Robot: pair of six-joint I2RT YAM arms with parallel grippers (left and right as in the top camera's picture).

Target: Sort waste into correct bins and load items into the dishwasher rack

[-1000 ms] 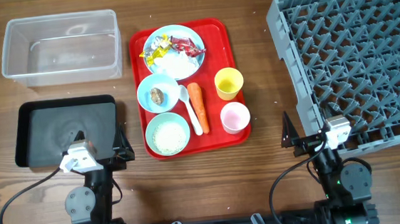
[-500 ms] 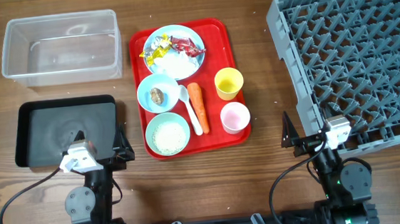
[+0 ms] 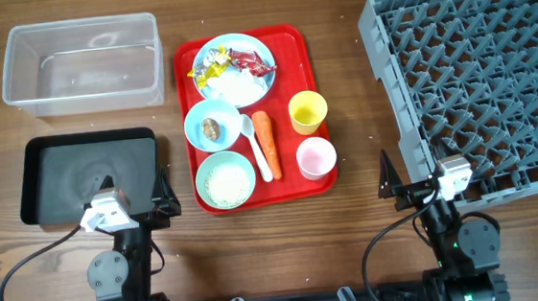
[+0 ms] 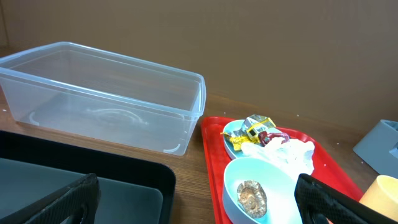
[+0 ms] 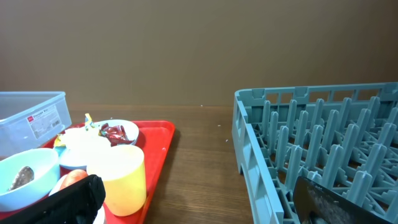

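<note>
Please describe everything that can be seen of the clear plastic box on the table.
The clear box is a rectangular tub of see-through plastic with rounded corners and a thick rim. It stands upright, without a lid, and empty. It sits on the wooden table at the far left, behind the black tray and left of the red tray, touching neither. The right wrist view shows a white label with red print on one side wall.
</note>
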